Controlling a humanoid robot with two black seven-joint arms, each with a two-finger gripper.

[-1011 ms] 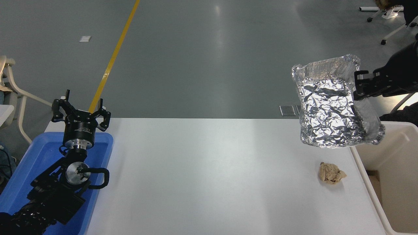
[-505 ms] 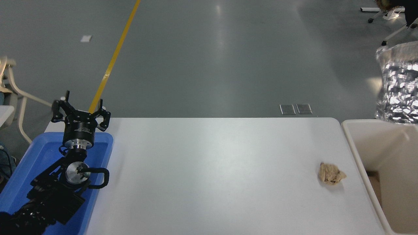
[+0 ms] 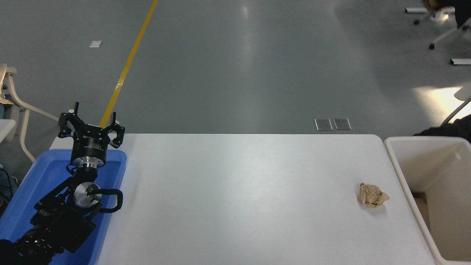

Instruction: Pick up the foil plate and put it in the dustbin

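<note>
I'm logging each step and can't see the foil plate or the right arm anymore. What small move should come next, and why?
Probably bring the right arm back into view over the dustbin to confirm the drop: neither plate nor right gripper shows, and the visible bin interior shows no foil. Only the paper ball remains on the table.

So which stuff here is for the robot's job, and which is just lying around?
For the job:
- dustbin, at the table's right edge
- the foil plate is not in view now

Just lying about:
- paper ball on the table
- blue tray
- left gripper, parked over the tray
</note>
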